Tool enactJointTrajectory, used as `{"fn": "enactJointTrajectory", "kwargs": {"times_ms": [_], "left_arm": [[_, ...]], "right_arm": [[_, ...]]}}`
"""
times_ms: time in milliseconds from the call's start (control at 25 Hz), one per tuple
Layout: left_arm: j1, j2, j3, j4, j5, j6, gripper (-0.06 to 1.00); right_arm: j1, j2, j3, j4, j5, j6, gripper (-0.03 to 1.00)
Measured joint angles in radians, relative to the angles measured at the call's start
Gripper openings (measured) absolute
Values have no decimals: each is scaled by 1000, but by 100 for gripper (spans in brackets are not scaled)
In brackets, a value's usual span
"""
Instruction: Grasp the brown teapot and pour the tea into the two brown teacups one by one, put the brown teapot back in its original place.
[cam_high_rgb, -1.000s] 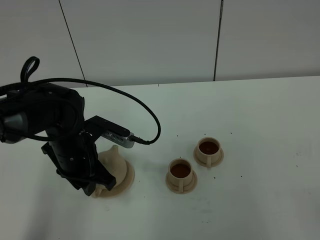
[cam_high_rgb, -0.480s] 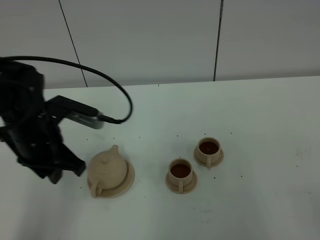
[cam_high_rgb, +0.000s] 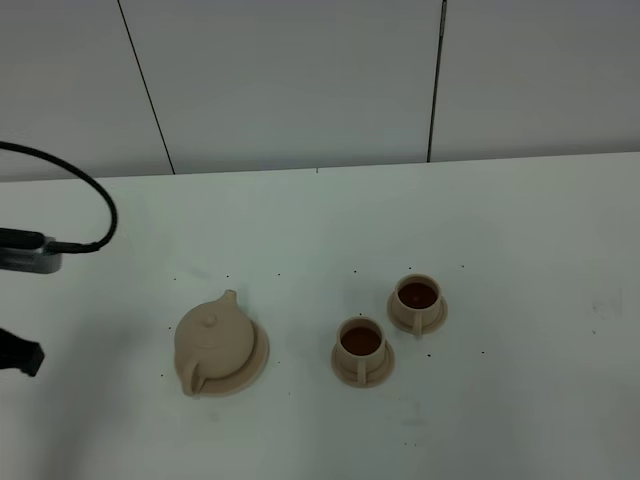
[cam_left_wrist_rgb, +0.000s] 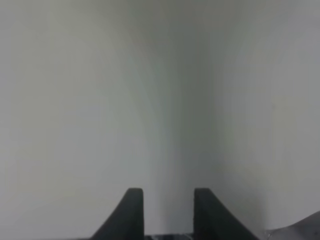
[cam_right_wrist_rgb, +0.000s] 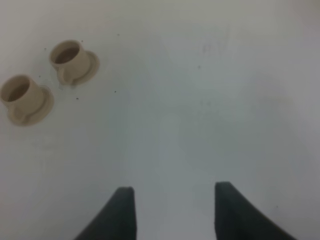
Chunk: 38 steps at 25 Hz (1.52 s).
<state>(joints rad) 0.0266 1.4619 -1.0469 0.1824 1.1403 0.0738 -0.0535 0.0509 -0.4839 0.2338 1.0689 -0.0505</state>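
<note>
Teapot: the brown teapot (cam_high_rgb: 212, 339) sits upright on the flat saucer disc (cam_high_rgb: 255, 358), spout toward 12 o'clock, handle toward 6.
Cups: the near teacup (cam_high_rgb: 361, 343) at the teapot's 3 o'clock, the far teacup (cam_high_rgb: 417, 297) at 2 o'clock; both hold dark tea, each on a small saucer.
Left gripper (cam_left_wrist_rgb: 164, 200): jaws parted, empty, over bare table (cam_high_rgb: 520, 240).
Right gripper (cam_right_wrist_rgb: 174, 200): jaws apart, empty; cups well away.

Only the brown teapot (cam_high_rgb: 212, 340) on its saucer disc (cam_high_rgb: 256, 355) and the two brown teacups (cam_high_rgb: 362, 345) interrupt the white table (cam_high_rgb: 520, 240), leaving passable gaps between them.
</note>
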Motion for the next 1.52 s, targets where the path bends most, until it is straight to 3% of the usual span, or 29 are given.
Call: {"fn": "enactJointTrajectory", "kwargs": {"times_ms": [200, 720, 1120, 1520], "left_arm": [[74, -164, 140, 3, -65, -41, 31], [80, -487, 390, -12, -167, -129, 31], [80, -726, 500, -80, -179, -135, 31], [80, -926, 533, -94, -91, -138, 31]], "right_arm": [[0, 0, 0, 0, 0, 0, 36], [0, 0, 0, 0, 0, 0, 36], [0, 0, 0, 0, 0, 0, 36], [0, 0, 0, 0, 0, 0, 36]]}}
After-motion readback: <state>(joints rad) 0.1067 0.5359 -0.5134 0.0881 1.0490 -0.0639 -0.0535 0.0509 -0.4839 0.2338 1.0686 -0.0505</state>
